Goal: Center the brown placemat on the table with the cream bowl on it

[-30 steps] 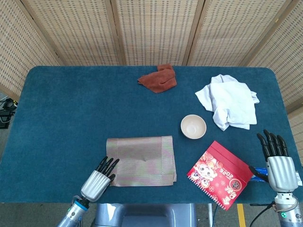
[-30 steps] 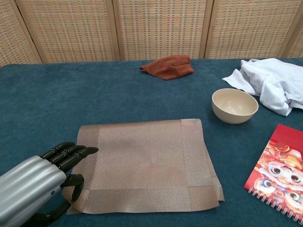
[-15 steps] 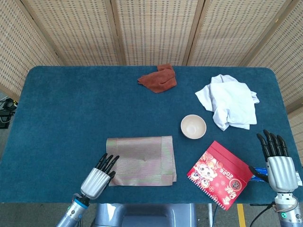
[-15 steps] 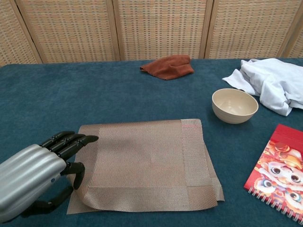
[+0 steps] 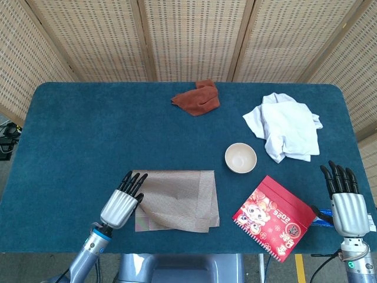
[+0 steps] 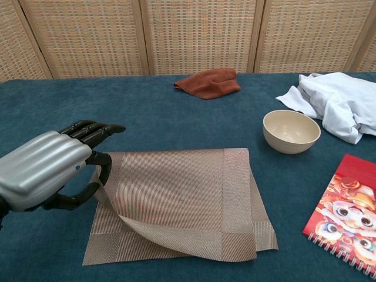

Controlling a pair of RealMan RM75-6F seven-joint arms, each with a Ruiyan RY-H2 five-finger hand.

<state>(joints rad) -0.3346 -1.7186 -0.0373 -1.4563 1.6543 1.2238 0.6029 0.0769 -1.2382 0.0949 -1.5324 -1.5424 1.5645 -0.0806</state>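
Near the front edge of the table [image 5: 70, 118], left of its middle, the placemat [image 5: 182, 203] is seen in the head view with its near-left corner lifted and folded over. That corner is held by the left hand [image 5: 122, 200], thumb beneath and fingers above. The bowl [image 5: 240, 158] stands apart from the mat, off its far-right corner, and is not yet on it. The right hand [image 5: 343, 197] is held up at the front-right corner with fingers straight and apart, holding nothing. A red notebook [image 5: 273, 216] lies just right of the mat; a rust cloth [image 5: 197, 97] and a white cloth [image 5: 285, 125] lie toward the back edge.

From the chest view, the left hand [image 6: 56, 167] is seen pinching the raised corner, so that the mat [image 6: 194, 200] curls over itself along its near edge. The bowl [image 6: 291, 131] sits upright beyond the far-right corner.

The step in hand is judged to be the lifting of the mat's near-left corner. A turn of the lifted upper layer toward the back is called for next, to open the mat out flat, before the bowl is set on the mat.
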